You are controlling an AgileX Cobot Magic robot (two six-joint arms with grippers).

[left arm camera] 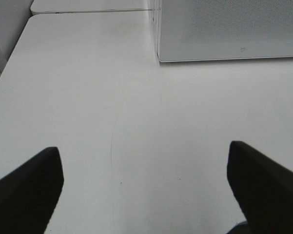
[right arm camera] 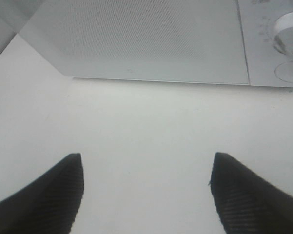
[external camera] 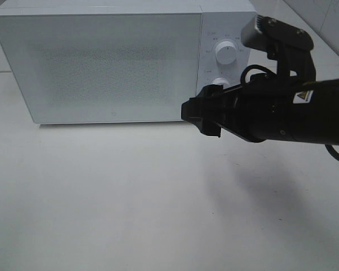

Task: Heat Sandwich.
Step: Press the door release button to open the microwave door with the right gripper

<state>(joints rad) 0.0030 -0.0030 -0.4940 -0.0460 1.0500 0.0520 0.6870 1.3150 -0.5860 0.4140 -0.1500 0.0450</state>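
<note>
The sandwich is out of view in all three views. A white microwave (external camera: 101, 62) stands at the back of the table with its door shut. My right gripper (external camera: 203, 117) hovers above the table in front of the microwave's lower right corner, below the control panel. In the right wrist view my right gripper (right arm camera: 146, 161) is open with nothing between its fingers, facing the microwave (right arm camera: 146, 34). In the left wrist view my left gripper (left arm camera: 142, 148) is open and empty over bare table, with the microwave (left arm camera: 229, 29) ahead of it. The left arm does not show in the exterior high view.
The microwave's panel carries an upper dial (external camera: 226, 53) and a lower dial (external camera: 219, 83), both also seen as the upper dial (right arm camera: 288, 31) and lower dial (right arm camera: 288, 72). The white table (external camera: 130, 197) spreads in front. Its left edge (left arm camera: 9, 63) shows.
</note>
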